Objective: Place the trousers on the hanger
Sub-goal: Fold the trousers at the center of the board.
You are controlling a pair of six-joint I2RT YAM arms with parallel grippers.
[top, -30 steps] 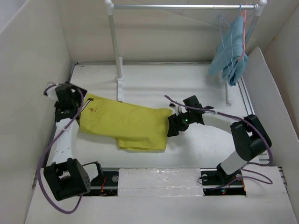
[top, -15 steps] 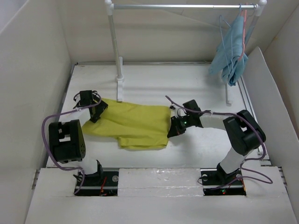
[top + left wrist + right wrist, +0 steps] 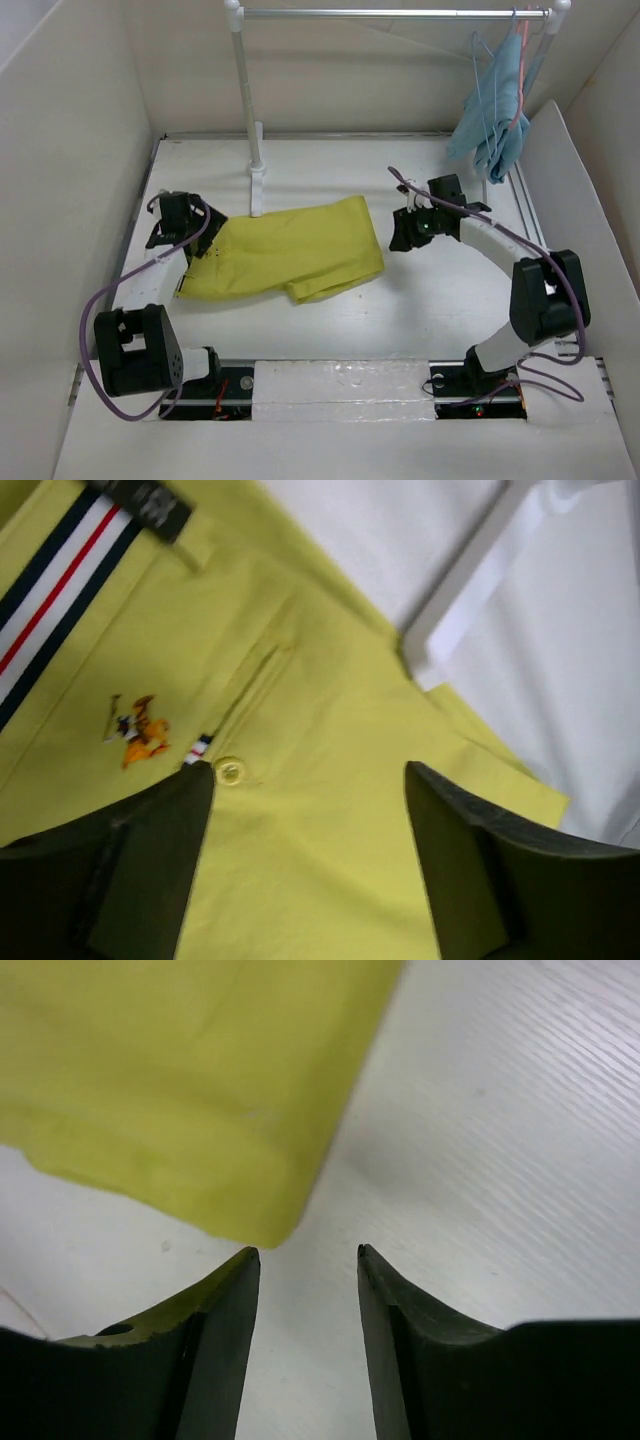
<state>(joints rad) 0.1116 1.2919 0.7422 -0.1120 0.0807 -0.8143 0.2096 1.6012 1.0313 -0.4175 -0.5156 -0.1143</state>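
The mustard trousers (image 3: 295,255) lie folded flat on the table, waistband end to the left. In the left wrist view their striped waistband (image 3: 60,590), an embroidered logo and a button show. My left gripper (image 3: 205,236) is open, its jaws spread just over the cloth (image 3: 308,780) near the button. My right gripper (image 3: 396,234) is open and empty just right of the leg end; the cloth's corner (image 3: 200,1090) lies just ahead of its fingertips (image 3: 308,1252). The pale-blue wire hanger (image 3: 476,75) hangs on the rail at the back right.
A white rack crosses the back, with its rail (image 3: 390,14), post (image 3: 243,100) and foot (image 3: 257,190) just behind the trousers; the foot also shows in the left wrist view (image 3: 470,580). A pink hanger with light-blue cloth (image 3: 495,120) hangs by the wire hanger. White walls enclose the table.
The trousers have slid and turned toward the back right. My right gripper has let go of the leg end and drawn back to the right. My left arm has shifted at the waistband end.
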